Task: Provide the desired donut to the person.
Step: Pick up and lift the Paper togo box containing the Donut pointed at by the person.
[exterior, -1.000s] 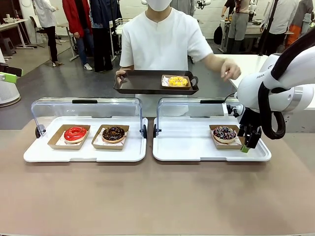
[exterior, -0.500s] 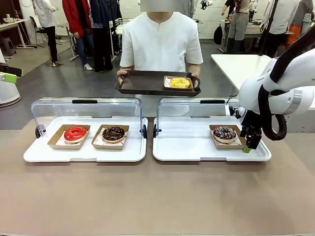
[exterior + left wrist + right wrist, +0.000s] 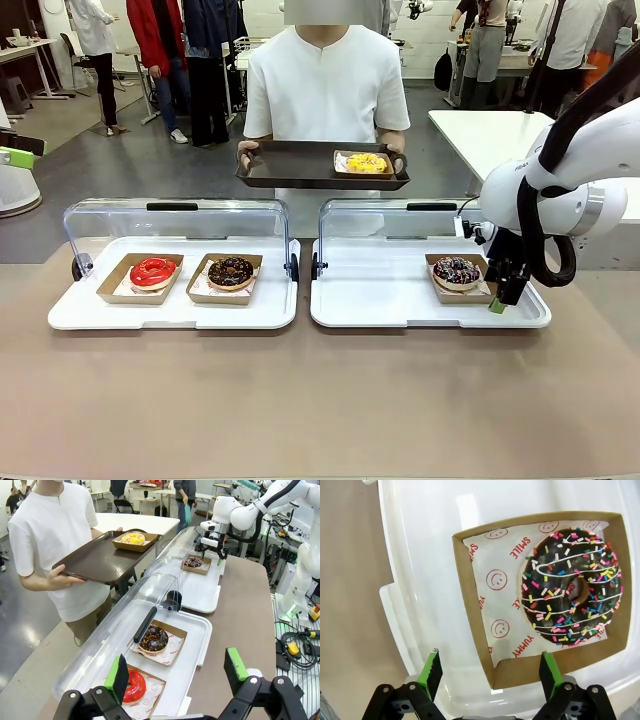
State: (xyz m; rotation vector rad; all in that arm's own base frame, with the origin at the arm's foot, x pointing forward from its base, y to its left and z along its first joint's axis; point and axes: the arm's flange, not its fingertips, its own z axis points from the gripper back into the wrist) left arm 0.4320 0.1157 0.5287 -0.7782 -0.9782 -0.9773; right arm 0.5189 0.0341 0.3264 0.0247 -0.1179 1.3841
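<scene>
The person stands at the far side and holds a dark tray with both hands; a yellow donut in a cardboard box lies on it. A chocolate donut with coloured sprinkles sits in its box on the right white tray. My right gripper hovers open over the box's near edge, one finger outside the box, at the donut's right. My left gripper is open and empty high up beyond the left tray's outer end, facing the red donut and chocolate donut.
Both white trays have clear hinged lids standing open at the back. The red donut and chocolate donut lie side by side on the left tray. Bare brown table lies in front. Bystanders stand far behind.
The person's raised hand has come back to the tray, which both hands now hold a little higher. My right gripper has barely shifted and stays open.
</scene>
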